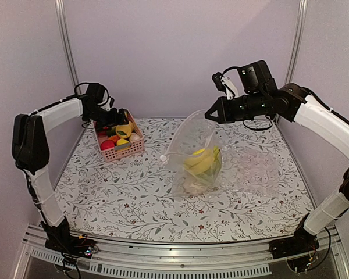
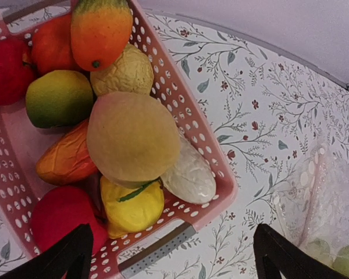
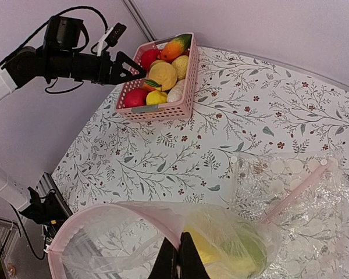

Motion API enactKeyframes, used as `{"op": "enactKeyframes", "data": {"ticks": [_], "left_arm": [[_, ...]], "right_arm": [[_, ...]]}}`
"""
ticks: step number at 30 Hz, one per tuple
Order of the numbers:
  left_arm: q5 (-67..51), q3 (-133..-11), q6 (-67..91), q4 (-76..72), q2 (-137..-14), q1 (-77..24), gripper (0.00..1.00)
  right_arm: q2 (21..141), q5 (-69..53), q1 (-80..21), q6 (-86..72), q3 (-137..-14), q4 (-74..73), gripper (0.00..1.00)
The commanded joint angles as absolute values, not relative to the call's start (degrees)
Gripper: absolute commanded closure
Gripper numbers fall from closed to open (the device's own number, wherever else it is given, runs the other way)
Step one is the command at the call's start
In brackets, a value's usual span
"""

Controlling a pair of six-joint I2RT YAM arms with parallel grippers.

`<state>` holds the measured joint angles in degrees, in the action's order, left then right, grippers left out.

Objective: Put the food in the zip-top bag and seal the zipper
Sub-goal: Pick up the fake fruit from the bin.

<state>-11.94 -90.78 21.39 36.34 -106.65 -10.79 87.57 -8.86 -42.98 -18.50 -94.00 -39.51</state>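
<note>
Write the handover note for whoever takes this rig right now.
Left gripper: open, above the pink basket, holding nothing.
Right gripper: shut on the zip-top bag at its rim, holding its mouth up.
Done: yellow and green food lies in the bag.
Left: move the basket's food over, then seal the open zipper.

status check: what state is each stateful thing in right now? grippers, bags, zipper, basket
left gripper: open, empty, above the pink basket.
right gripper: shut on the zip-top bag rim, holding it up.
zip-top bag: mouth open, yellow and green food inside.
zipper: unsealed.
pink basket: upright, loaded with food.
crinkled bag: lying flat; sealed or not, cannot tell.
</note>
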Motion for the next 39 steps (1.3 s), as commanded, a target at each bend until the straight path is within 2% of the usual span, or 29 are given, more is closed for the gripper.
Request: {"op": "enactKeyframes", "data": {"ticks": [1, 20, 24, 33, 39], "left_arm": [[-9.92, -95.18, 23.20, 33.66, -113.11, -8.74, 0.04], [-18.14, -99.92, 23.81, 29.67, -123.17, -6.33, 0.04], [-18.87, -100.33, 23.74, 29.60, -123.96, -6.26, 0.08], [-20.47, -99.47, 23.58, 28.74, -123.55, -6.20, 0.35], [-20.95, -99.58, 23.64, 28.91, -123.82, -6.24, 0.41]], "right_arm": [[88.39, -8.92, -43.54, -19.00, -93.43, -37.45, 1.00], [89.65, -10.40, -43.65, -19.49, -93.53, -37.00, 1.00], [89.57, -10.50, -43.66, -19.51, -93.43, -37.16, 1.00], [89.48, -10.66, -43.60, -19.51, -93.43, -37.11, 1.00], [89.40, -10.63, -43.65, -19.51, -93.43, -37.17, 1.00]]}}
